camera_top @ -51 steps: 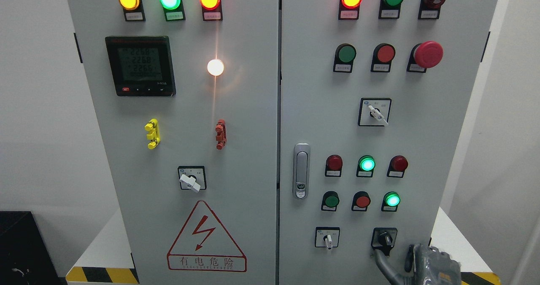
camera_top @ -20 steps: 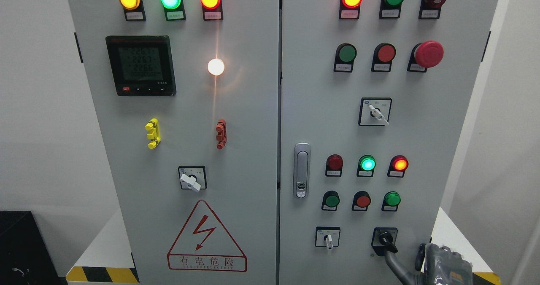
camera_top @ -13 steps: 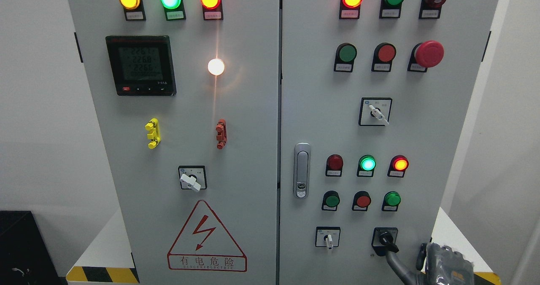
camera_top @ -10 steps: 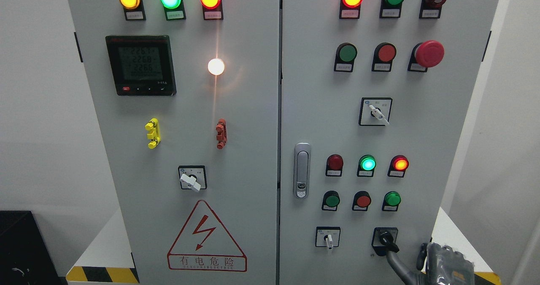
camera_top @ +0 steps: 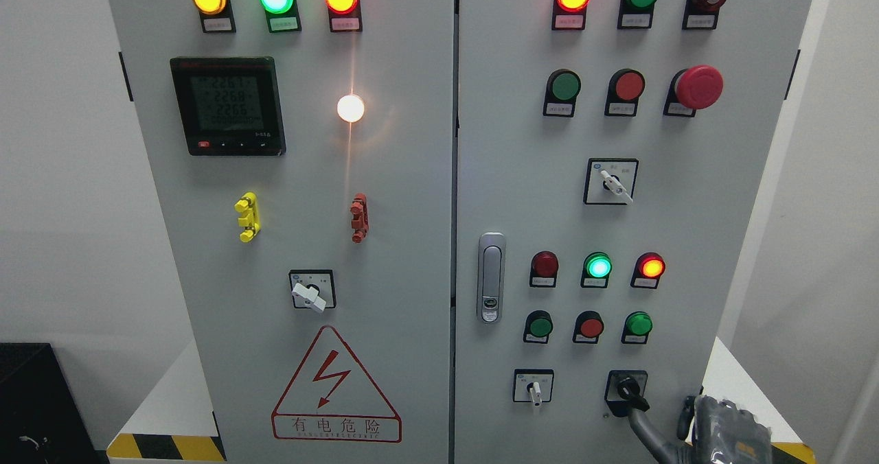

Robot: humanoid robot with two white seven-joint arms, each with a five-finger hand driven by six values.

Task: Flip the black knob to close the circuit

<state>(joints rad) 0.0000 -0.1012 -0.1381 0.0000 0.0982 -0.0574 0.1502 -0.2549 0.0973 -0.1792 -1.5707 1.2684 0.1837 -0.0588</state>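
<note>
Cabinet, grey, two doors, filling the frame. Black knob at lower right of the right door, its handle angled down-right. Right hand at the bottom right corner, one grey finger extended up to touch the knob, nothing gripped; other fingers mostly out of frame. Red lamp above, lit; green lamp beside it, lit.

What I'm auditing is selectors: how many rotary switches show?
4: left-door switch; upper right-door switch; bottom white switch; black knob. None looks hidden.
</note>
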